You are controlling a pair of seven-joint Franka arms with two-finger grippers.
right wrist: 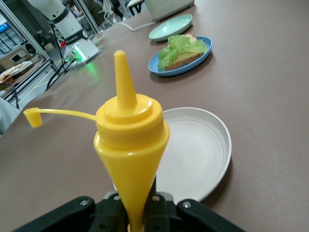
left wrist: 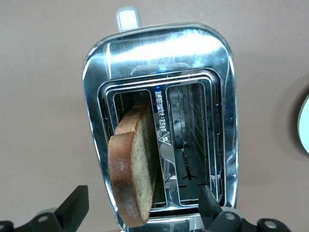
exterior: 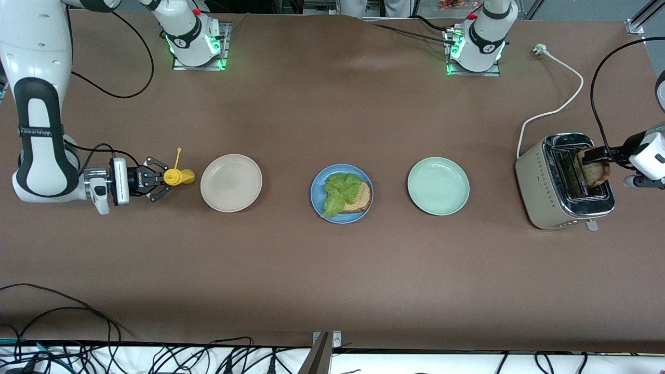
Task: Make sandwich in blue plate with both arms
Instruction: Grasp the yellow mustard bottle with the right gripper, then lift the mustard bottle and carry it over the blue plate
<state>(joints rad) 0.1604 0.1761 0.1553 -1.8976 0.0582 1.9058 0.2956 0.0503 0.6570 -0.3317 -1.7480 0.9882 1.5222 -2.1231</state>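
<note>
The blue plate (exterior: 317, 200) sits mid-table with one brown bread slice (exterior: 362, 198) and a green lettuce leaf (exterior: 340, 192) on top; both also show in the right wrist view, the plate (right wrist: 203, 57) and the lettuce (right wrist: 181, 46). A second bread slice (exterior: 595, 169) stands tilted out of a toaster slot, seen closely in the left wrist view (left wrist: 133, 169). My left gripper (exterior: 597, 158) hangs over the toaster, open, its fingers (left wrist: 77, 205) wide on either side of that slice without touching it. My right gripper (exterior: 161, 179) is shut on a yellow squeeze bottle (exterior: 179, 177) beside the beige-white plate.
A beige-white plate (exterior: 231, 183) lies toward the right arm's end and a mint-green plate (exterior: 438, 186) toward the left arm's end. The chrome toaster (exterior: 540, 192) has a white cord and plug (exterior: 563, 104). The bottle's cap (right wrist: 33, 117) hangs open on its tether.
</note>
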